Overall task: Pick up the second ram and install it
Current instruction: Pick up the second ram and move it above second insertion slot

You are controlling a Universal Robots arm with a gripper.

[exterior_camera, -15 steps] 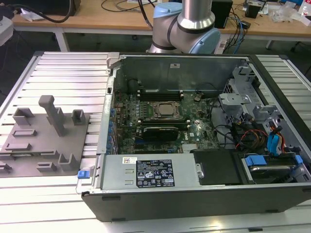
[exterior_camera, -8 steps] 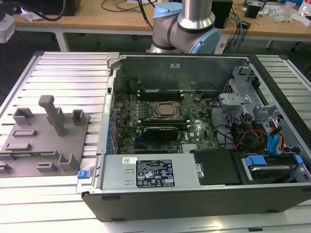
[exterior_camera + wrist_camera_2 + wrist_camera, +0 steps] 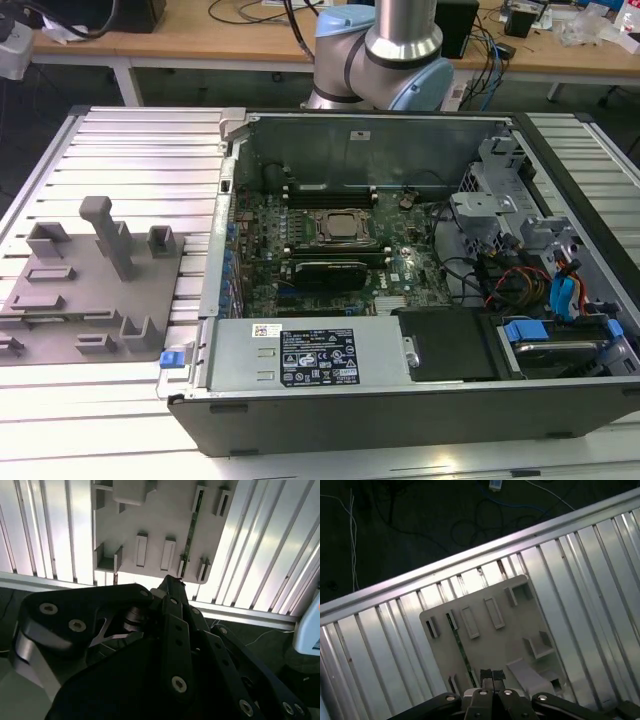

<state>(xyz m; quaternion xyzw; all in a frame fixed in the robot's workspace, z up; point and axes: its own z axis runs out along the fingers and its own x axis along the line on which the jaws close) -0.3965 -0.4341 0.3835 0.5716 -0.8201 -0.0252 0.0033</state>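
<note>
The second ram (image 3: 460, 647) is a thin green stick standing on its edge in a slot of the grey fixture plate (image 3: 492, 647). The second wrist view shows the same second ram (image 3: 191, 530) on the fixture plate (image 3: 155, 515). My gripper (image 3: 492, 674) hangs well above the plate, its black fingertips pressed together with nothing between them, a little to one side of the stick's near end. In the second wrist view the gripper (image 3: 169, 582) points at that end. In the exterior view the plate (image 3: 100, 300) lies at the left, beside the open computer case (image 3: 400, 400).
Inside the case sit the motherboard with its CPU socket (image 3: 338, 227), a power supply (image 3: 310, 355) and drive cages (image 3: 560, 290). Grey blocks and a tall post (image 3: 110, 235) stand up from the fixture plate. The ribbed aluminium table (image 3: 140, 150) carries everything.
</note>
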